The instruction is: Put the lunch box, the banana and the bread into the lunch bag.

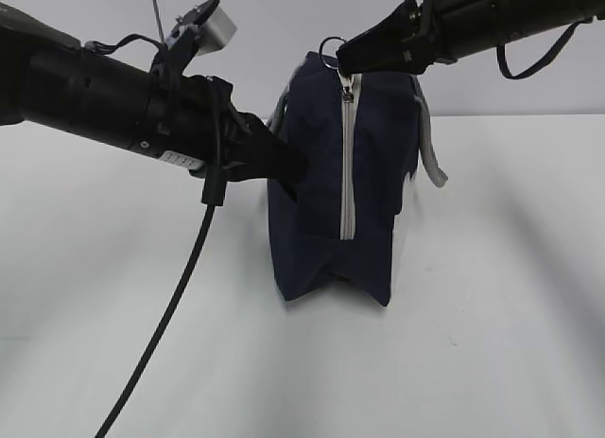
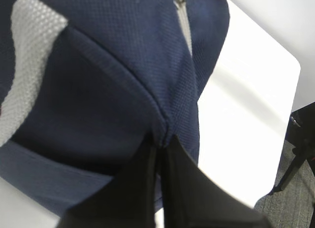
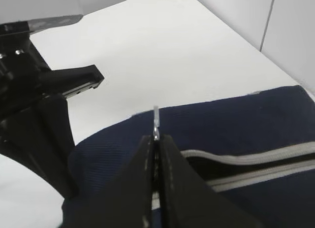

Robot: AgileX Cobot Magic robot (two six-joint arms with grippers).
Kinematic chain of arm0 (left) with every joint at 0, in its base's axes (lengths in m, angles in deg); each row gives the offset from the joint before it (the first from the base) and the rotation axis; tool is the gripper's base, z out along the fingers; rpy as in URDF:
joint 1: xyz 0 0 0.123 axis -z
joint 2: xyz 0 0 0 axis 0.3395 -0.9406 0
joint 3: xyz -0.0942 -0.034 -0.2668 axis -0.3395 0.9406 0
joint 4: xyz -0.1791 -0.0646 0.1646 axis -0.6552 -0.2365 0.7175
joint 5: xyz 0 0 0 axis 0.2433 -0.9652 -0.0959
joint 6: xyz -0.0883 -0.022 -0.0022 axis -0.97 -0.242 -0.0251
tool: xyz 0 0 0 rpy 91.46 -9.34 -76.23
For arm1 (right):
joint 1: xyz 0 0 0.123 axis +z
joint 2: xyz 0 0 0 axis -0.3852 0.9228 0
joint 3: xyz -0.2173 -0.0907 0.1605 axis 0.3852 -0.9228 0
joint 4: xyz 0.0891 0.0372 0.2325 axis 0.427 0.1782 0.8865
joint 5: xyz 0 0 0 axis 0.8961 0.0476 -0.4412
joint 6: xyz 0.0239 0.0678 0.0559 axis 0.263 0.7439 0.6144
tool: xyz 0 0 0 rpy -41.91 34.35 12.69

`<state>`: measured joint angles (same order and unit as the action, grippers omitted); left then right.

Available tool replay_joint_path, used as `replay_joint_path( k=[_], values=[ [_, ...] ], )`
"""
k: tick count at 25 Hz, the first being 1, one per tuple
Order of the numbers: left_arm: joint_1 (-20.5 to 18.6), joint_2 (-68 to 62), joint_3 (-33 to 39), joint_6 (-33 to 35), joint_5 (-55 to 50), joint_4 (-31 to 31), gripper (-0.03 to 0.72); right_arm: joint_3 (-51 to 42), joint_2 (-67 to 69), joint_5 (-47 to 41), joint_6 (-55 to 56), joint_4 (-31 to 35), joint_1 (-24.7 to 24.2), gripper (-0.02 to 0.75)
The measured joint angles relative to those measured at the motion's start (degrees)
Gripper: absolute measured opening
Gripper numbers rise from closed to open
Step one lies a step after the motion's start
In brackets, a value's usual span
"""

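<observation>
Now L claw (image 2: 160, 154) pinches lunch bag (image 1: 378, 173) side; R claw (image 3: 156, 142) — ring pull (image 1: 329, 52).

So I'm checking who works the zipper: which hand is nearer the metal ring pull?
Right. The right hand is shut on the ring pull atop the lunch bag; the left hand pinches fabric lower on its end.

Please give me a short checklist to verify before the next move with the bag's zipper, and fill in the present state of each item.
1. Right gripper shut on the ring pull: ok.
2. Left gripper pinching the lunch bag fabric to steady it: ok.
3. Bag standing on the table, not tipped: ok.
4. Zipper open enough for loading: cannot tell; a long gap runs from near the pull out of view.
5. Lunch box, banana and bread within reach: cannot tell, none in view.
</observation>
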<state>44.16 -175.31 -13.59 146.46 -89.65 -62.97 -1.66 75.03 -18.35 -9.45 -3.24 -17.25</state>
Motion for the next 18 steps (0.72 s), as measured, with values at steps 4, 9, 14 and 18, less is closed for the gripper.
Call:
replay_joint_path(
  k=[4, 9, 14, 18],
  values=[
    [0.0, 0.0, 0.0, 0.0, 0.0, 0.2, 0.002, 0.0, 0.0, 1.19, 0.7, -0.11, -0.12, 0.0],
    [0.0, 0.0, 0.0, 0.0, -0.61, 0.37, 0.002, 0.0, 0.0, 2.8, 1.01, -0.11, -1.23, 0.0],
    [0.0, 0.0, 0.0, 0.0, -1.04, 0.57, 0.002, 1.09, 1.61, 3.46, 1.14, 0.01, -1.25, 0.0],
    [0.0, 0.0, 0.0, 0.0, -1.49, 1.1, 0.002, 4.02, 4.49, 2.5, 1.14, 0.01, -1.49, 0.0]
  ],
)
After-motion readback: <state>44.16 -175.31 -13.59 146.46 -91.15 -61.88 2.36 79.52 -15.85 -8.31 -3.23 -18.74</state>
